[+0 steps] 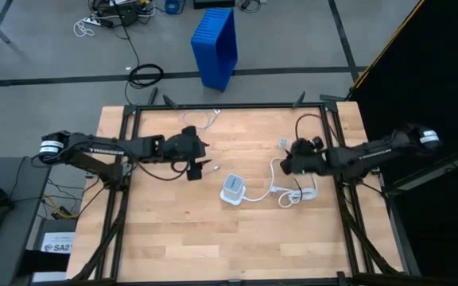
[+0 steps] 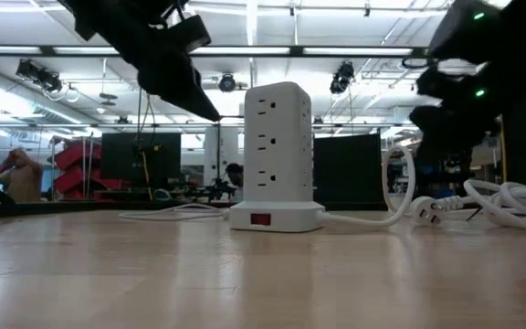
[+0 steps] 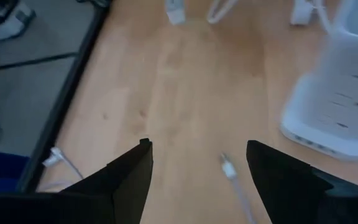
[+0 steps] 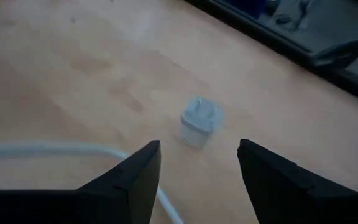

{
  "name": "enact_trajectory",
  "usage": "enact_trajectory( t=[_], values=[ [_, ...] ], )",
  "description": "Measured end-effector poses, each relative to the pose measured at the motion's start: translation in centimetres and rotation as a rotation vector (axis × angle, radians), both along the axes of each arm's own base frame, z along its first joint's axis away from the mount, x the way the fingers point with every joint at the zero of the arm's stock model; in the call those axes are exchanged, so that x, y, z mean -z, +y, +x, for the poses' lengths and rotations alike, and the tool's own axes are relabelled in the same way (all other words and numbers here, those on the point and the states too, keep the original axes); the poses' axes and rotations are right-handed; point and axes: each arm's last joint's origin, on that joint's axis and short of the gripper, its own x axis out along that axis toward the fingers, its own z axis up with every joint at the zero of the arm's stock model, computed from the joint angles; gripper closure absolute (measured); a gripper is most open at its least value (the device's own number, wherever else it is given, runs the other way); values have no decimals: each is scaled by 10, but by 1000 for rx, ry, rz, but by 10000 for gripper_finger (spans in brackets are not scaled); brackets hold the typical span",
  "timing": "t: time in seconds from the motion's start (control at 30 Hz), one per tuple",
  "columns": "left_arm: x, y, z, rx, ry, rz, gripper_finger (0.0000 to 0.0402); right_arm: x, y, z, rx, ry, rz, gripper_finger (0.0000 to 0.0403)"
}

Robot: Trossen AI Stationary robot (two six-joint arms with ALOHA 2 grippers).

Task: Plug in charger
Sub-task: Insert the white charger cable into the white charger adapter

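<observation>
The charger (image 4: 197, 121) is a small pale cube with two prongs pointing up, resting on the table; in the high view the charger (image 1: 283, 143) lies right of centre. My right gripper (image 4: 199, 152) is open and hovers just short of it, right gripper (image 1: 286, 160). A white outlet tower (image 1: 233, 189) stands upright at mid-table, outlet tower (image 2: 277, 155). Its thick white cord (image 1: 293, 195) lies coiled to its right. My left gripper (image 3: 197, 155) is open above the table left of the tower, left gripper (image 1: 205, 151). A thin white cable's end (image 3: 229, 168) lies on the wood below its fingers.
The tower's plug (image 2: 425, 210) and cord loops (image 2: 510, 201) lie on the table right of the tower. The thin white cable (image 1: 207, 119) runs toward the far edge. A blue bin (image 1: 215, 44) stands on the floor beyond the table. Bare wood (image 1: 213, 246) fills the near half.
</observation>
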Motion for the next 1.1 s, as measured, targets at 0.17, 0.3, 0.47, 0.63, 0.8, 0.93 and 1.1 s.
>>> enact_trajectory(
  t=[0.17, 0.3, 0.47, 0.63, 0.8, 0.93, 1.1],
  values=[
    [-1, 13, -1, 1, 17, 64, 159, -1, -36, 2, -18, -27, 102, 159],
    [-3, 30, -3, -1, -11, 59, 159, -1, -56, -2, -68, -45, 180, 127],
    [-6, 38, -2, 38, -77, 4, 159, 3, -65, -5, -67, -24, 206, 104],
    [-9, 39, 3, 42, -129, 19, 159, 19, -69, 2, -59, 39, 237, 93],
    [-7, 41, 4, 38, -122, 18, 159, 45, -74, 15, -42, 97, 273, 97],
    [-1, 42, 7, 40, -103, 12, 159, 54, -81, 24, -41, 59, 251, 142],
    [8, 43, 11, 35, -64, 3, 159, 50, -82, 26, -71, 38, 220, 270]
  ],
)
